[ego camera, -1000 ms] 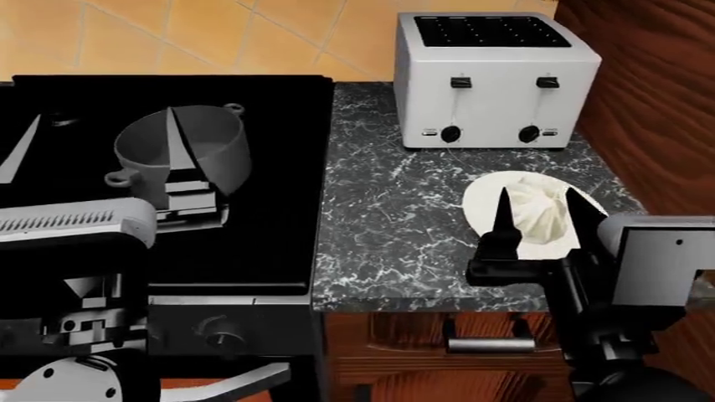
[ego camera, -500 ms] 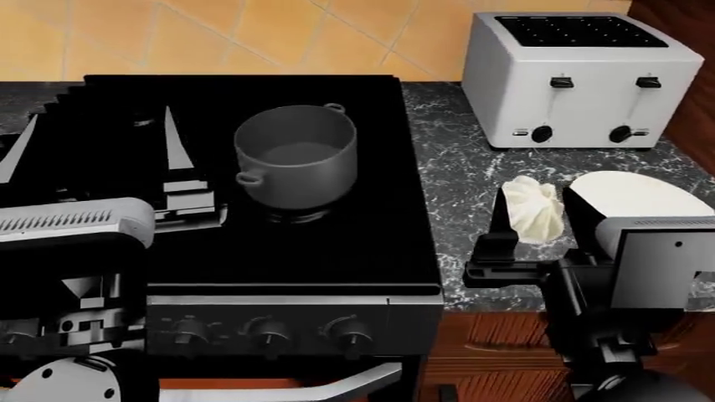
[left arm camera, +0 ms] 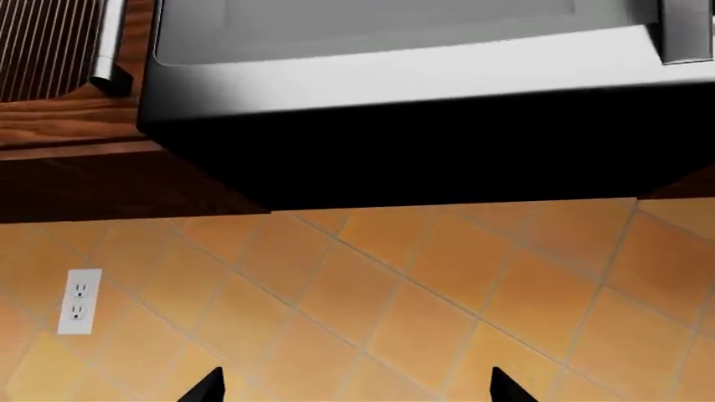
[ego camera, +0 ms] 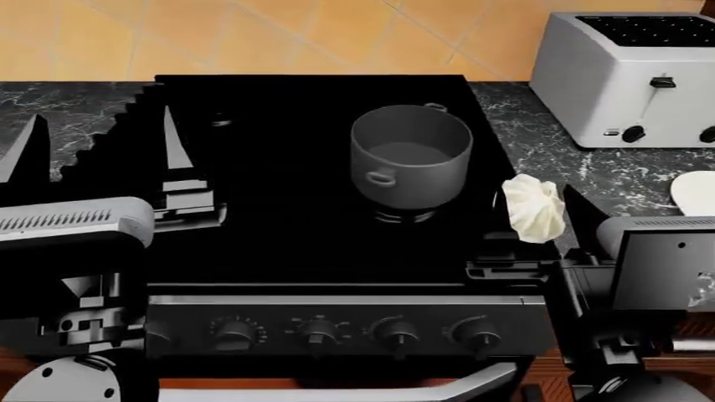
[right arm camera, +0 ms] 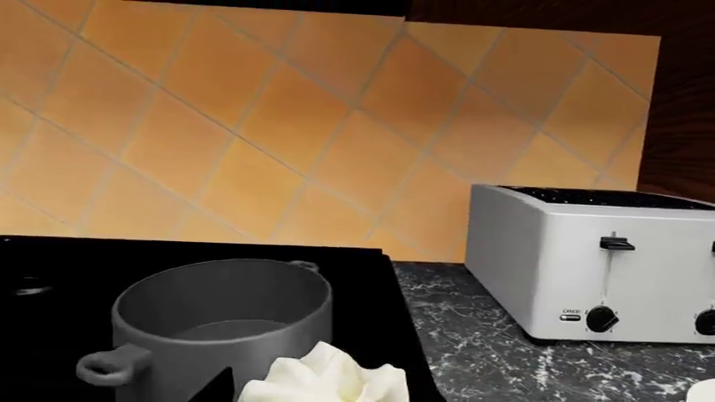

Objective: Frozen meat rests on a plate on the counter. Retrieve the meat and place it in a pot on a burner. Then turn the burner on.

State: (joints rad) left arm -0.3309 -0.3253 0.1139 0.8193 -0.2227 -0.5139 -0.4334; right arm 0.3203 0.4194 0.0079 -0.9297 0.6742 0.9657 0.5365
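The frozen meat (ego camera: 532, 206), a creamy-white ridged lump, is held between my right gripper's (ego camera: 538, 219) fingers, above the stove's right edge and just right of the pot (ego camera: 411, 162). The grey metal pot stands on a burner (ego camera: 403, 217) of the black stove. In the right wrist view the meat (right arm camera: 331, 380) sits in front of the pot (right arm camera: 219, 322). The plate (ego camera: 697, 192) shows at the far right on the dark marble counter (ego camera: 625, 177). My left gripper (ego camera: 99, 149) is open and empty over the stove's left side; its wrist view shows only wall tiles between its fingertips (left arm camera: 208, 386).
A silver toaster (ego camera: 632, 77) stands at the back right on the counter, also in the right wrist view (right arm camera: 592, 265). Several stove knobs (ego camera: 397, 329) line the stove's front panel. An orange tile wall (left arm camera: 403, 301) with an outlet (left arm camera: 79, 301) is behind, below a hood.
The view has shifted left: pot, toaster and plate slid right. The meat has left the plate in my right gripper and now sits beside the pot.
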